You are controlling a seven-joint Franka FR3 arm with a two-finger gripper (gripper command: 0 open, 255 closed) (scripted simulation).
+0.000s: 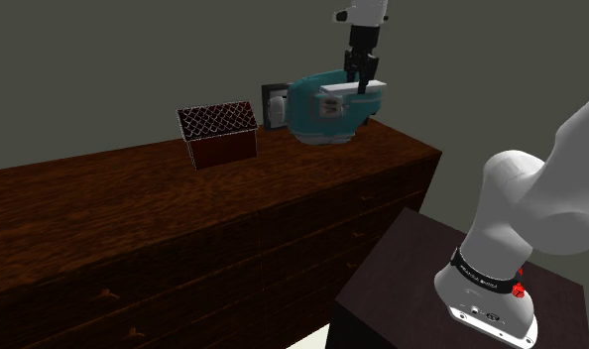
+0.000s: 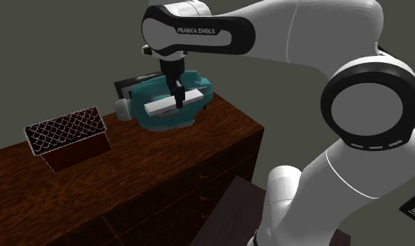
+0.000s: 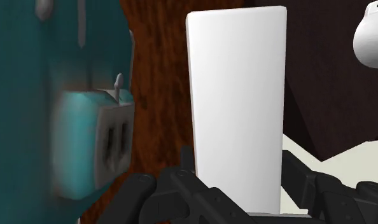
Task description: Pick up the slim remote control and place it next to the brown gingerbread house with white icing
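A slim, plain white remote [image 1: 353,89] [image 2: 171,103] [image 3: 237,102] hangs flat in my black gripper [image 1: 362,86] [image 2: 179,99] [image 3: 238,181], which is shut across it near its middle. The remote is in the air in front of a teal appliance, near the dresser's end by the stand. The brown gingerbread house [image 1: 219,136] [image 2: 68,137], with a white lattice on its roof, stands on the dresser top. It is well apart from the gripper, toward the shoulder view's left.
A teal appliance [image 1: 322,114] [image 2: 161,112] [image 3: 60,121] with a grey end sits on the dark wooden dresser [image 1: 134,203] [image 2: 164,161] just behind the remote. Bare wood lies around the house. The dark stand [image 1: 402,273] is below the dresser's end.
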